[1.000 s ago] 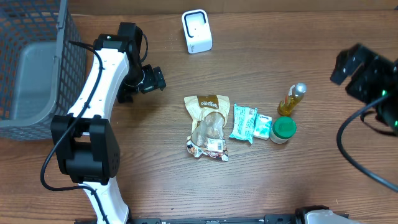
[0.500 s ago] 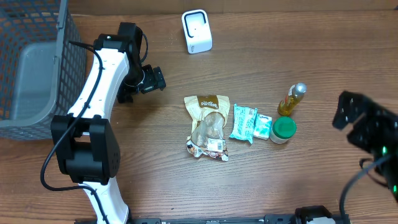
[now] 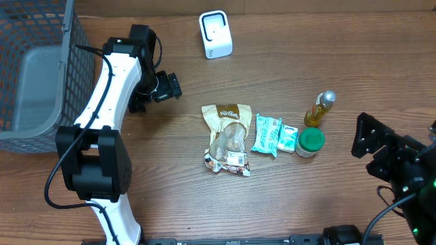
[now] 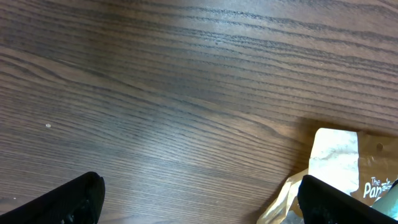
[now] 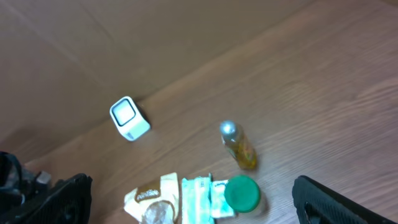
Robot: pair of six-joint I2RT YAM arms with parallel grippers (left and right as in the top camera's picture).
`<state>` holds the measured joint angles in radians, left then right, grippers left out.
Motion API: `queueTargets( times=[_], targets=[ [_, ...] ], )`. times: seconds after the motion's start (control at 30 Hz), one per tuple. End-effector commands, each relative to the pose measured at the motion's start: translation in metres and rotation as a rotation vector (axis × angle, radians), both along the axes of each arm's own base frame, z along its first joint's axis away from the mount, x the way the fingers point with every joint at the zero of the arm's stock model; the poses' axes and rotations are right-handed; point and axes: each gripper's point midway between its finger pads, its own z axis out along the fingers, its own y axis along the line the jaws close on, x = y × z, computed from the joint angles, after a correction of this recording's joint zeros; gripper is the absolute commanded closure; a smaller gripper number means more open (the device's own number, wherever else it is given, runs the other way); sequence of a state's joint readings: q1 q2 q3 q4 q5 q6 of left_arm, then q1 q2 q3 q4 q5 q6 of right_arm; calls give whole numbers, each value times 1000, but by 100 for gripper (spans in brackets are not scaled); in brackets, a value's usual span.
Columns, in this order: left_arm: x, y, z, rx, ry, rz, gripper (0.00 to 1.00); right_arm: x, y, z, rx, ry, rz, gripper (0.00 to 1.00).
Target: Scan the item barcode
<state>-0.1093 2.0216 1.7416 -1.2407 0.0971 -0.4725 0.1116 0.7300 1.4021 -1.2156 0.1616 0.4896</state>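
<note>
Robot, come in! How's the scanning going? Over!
Left fingers open, empty. Right fingers open, empty. Snack bag, packets, jar and bottle lie on the table, none at the scanner. Nothing blocking them. Over.

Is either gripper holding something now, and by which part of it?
Nothing is held. The left gripper and the right gripper are both open and touch nothing.
</note>
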Motion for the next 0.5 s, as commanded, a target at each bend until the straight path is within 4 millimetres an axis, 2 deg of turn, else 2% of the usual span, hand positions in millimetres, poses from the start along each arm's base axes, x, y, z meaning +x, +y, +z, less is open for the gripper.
queueTargets(
  times=[0.0, 0.23, 0.47],
  targets=[
    [6, 1, 18, -3, -54, 6, 0, 3, 6, -10, 25, -28, 24, 0],
    [6, 1, 18, -3, -53, 6, 0, 20, 11, -28, 44, -135, 44, 0],
    [6, 1, 18, -3, -54, 6, 0, 34, 21, -37, 70, -235, 89, 0]
  ],
)
